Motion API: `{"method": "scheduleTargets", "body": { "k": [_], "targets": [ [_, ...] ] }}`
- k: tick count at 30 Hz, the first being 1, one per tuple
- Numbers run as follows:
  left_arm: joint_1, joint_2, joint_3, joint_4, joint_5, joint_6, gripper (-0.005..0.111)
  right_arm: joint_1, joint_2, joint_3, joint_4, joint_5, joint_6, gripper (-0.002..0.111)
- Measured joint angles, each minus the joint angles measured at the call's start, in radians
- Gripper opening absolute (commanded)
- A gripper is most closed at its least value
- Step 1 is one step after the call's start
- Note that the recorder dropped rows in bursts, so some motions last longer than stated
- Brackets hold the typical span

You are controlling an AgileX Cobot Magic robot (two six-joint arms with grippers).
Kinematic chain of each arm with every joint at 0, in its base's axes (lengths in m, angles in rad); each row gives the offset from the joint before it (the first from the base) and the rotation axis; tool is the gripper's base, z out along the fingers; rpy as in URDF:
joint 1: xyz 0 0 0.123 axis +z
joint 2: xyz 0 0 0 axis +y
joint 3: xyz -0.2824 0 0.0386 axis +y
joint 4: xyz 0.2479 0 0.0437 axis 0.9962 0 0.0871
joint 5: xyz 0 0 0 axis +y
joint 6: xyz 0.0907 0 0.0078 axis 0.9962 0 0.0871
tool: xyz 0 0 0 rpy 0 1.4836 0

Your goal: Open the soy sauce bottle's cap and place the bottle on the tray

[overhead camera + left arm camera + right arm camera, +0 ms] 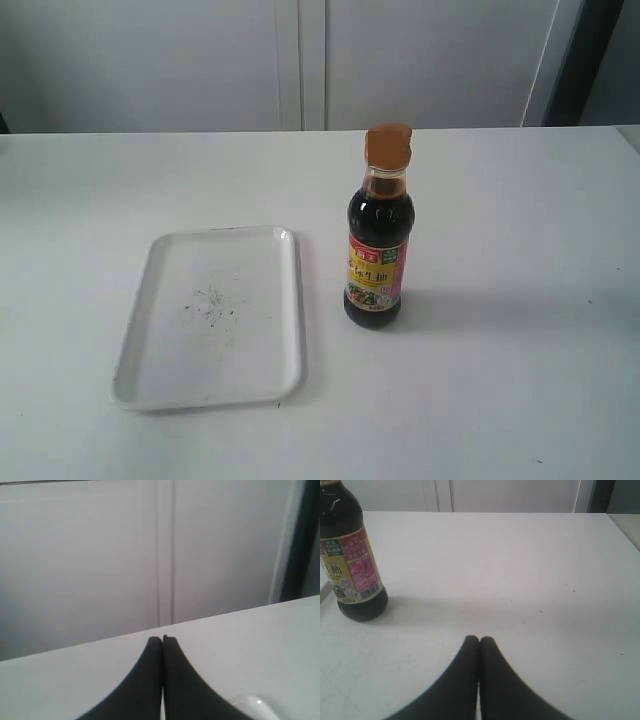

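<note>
In the exterior view, a small clear glass soy sauce bottle (378,250) of dark liquid, with a yellow, red and pink label, stands upright on the white table (520,380). Its round orange-brown plastic cap (388,146) sits closed on the narrow neck. Just beside the bottle, apart from it, lies a flat white rectangular plastic tray (150,385) with rounded corners, a low rim and faint dark specks in its middle. Neither arm shows here.

In the left wrist view, the left gripper (162,640) hangs above the table with its two black fingers pressed together, holding nothing. A rounded white corner of the tray (255,704) peeks in at the frame's edge.

In the right wrist view, the right gripper (479,640) also has its black fingers closed against each other, empty, over bare tabletop. The bottle (351,555) stands upright on the table, well apart from the fingertips, its cap out of frame.
</note>
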Motion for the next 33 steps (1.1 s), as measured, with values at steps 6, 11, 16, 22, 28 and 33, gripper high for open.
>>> {"method": "scheduleTargets", "body": {
  "k": [6,11,16,22,28,33],
  "targets": [
    [0.000,0.215,-0.065,0.255,-0.326,-0.126,0.000,0.000,0.000,0.000,0.000,0.001,0.000,0.000],
    [0.000,0.329,-0.086,0.351,-0.510,-0.138,0.000,0.000,0.000,0.000,0.000,0.001,0.000,0.000],
    [-0.010,0.417,-0.131,0.418,-0.535,-0.172,0.000,0.000,0.000,0.000,0.000,0.001,0.000,0.000],
    [-0.115,0.508,-0.203,0.463,-0.537,-0.176,0.000,0.000,0.000,0.000,0.000,0.001,0.000,0.000],
    [-0.226,0.580,-0.286,0.482,-0.543,-0.186,0.015,0.000,0.000,0.000,0.000,0.001,0.000,0.000],
    [-0.279,0.629,-0.332,0.484,-0.544,-0.207,0.058,0.000,0.000,0.000,0.000,0.001,0.000,0.000]
  ]
}}
